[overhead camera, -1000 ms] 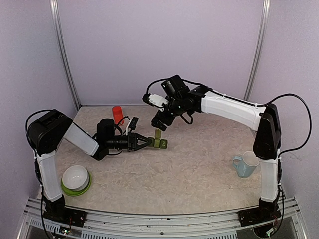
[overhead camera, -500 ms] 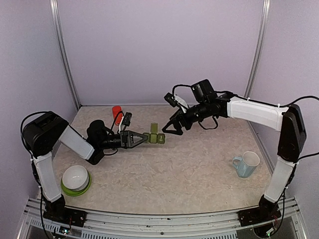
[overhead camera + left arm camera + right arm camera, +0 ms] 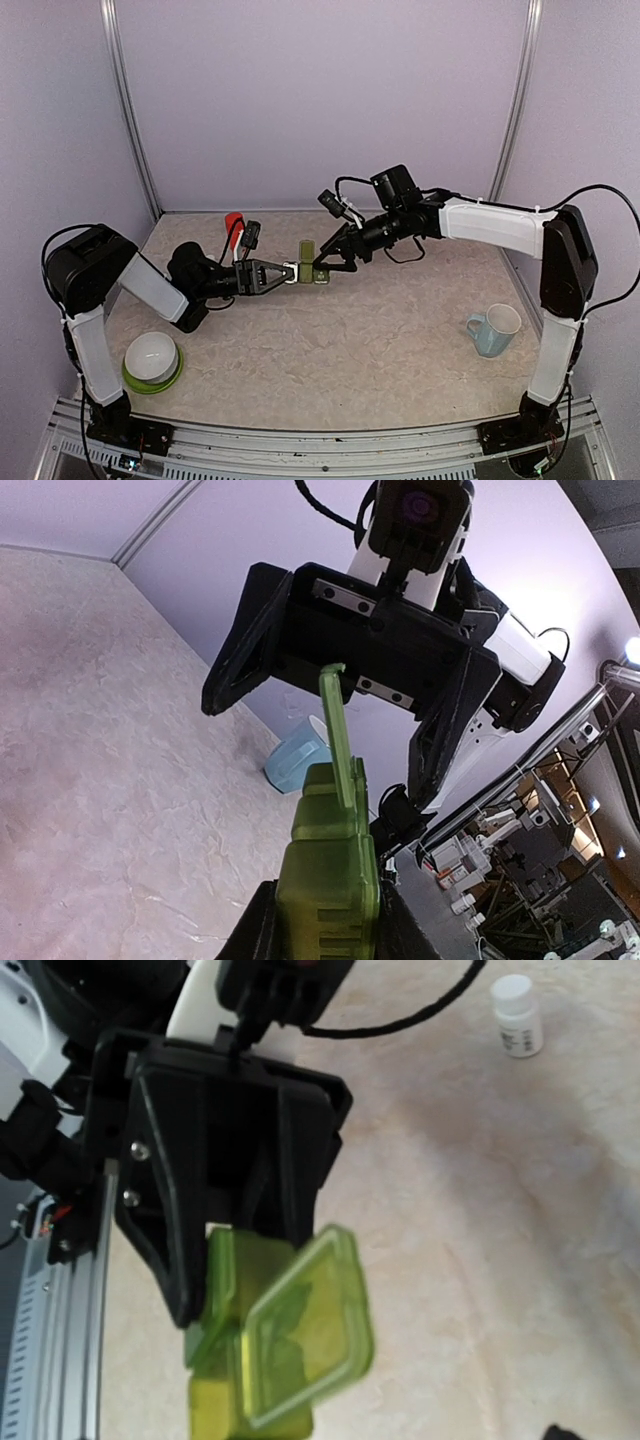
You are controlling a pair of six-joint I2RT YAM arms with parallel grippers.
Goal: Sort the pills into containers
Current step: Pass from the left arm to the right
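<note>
My left gripper (image 3: pixel 287 272) is clamped on one end of the containers (image 3: pixel 310 274), the green three-compartment strip. It's held out roughly level over the back-middle of the bench (image 3: pixel 380 340). One lid (image 3: pixel 334 730) on the strip stands flipped up. The compartments I can see look empty, but the right wrist view is blurry.

My right gripper (image 3: pixel 322 265) is spread wide and faces the strip's free end, one finger on each side of the raised lid. I can't tell if it touches.

An orange-red bottle (image 3: pixel 234 223) sits behind my left arm. A white bottle (image 3: pixel 517 1015) stands on the bench. The mug (image 3: pixel 493 330) is far right, and a bowl (image 3: pixel 151 352) on a green plate (image 3: pixel 150 383) is near left.
</note>
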